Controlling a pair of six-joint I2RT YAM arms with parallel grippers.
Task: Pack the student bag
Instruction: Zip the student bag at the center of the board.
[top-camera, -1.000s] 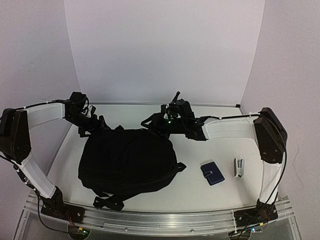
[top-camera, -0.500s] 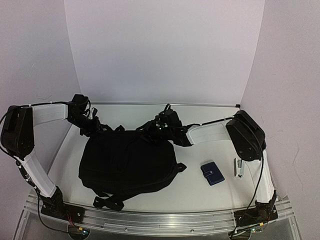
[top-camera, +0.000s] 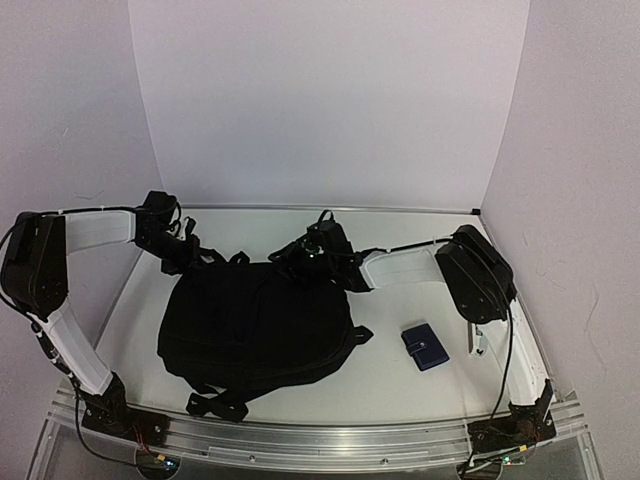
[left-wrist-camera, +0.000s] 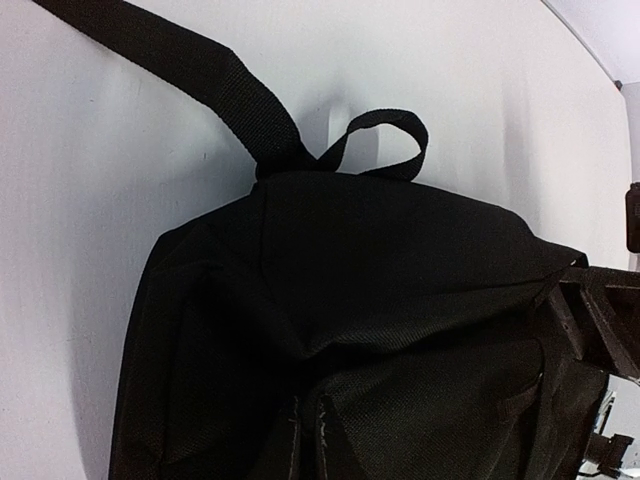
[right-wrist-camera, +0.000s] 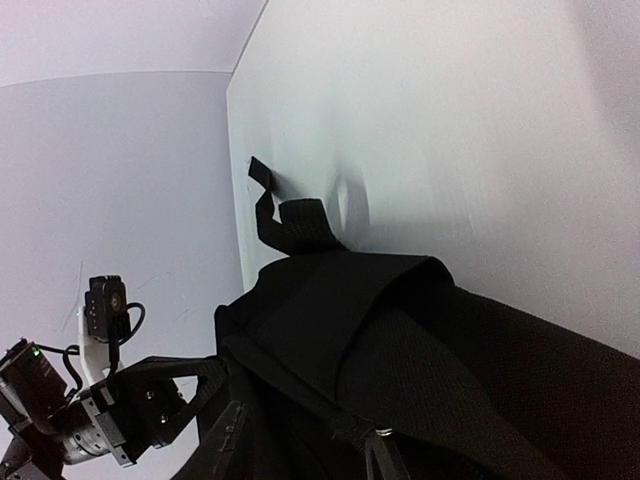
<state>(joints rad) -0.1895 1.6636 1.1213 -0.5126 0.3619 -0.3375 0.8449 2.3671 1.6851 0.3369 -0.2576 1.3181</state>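
**Spotter:** Your left gripper (top-camera: 195, 258) is closed right down on the black fabric of the student bag (top-camera: 255, 325), at the bag's upper-left corner in the overhead view.

**Operator:** And the right one?

**Spotter:** Your right gripper (top-camera: 300, 258) sits at the bag's upper-right corner. In its wrist view the fingers (right-wrist-camera: 232, 440) stand partly apart at the bottom of the frame, with a ridge of bag fabric between them. I cannot tell whether they press on it.

**Operator:** Where does the bag lie?

**Spotter:** Flat on the table (top-camera: 400, 310), left of centre in the overhead frame, with your two grippers on its upper edge.

**Operator:** Which way does it point?

**Spotter:** The end with the carry loop (left-wrist-camera: 385, 140) faces the top of the overhead frame. The strap ends (top-camera: 215, 403) trail out at the bag's lower edge. So its top-to-bottom axis runs up and down the frame, though the body looks broader across than tall from above. In your left wrist view a shoulder strap (left-wrist-camera: 190, 70) runs from beside the loop to the upper left.

**Operator:** Anything beside it?

**Spotter:** A dark-blue wallet (top-camera: 425, 346) lies right of the bag, apart from it.
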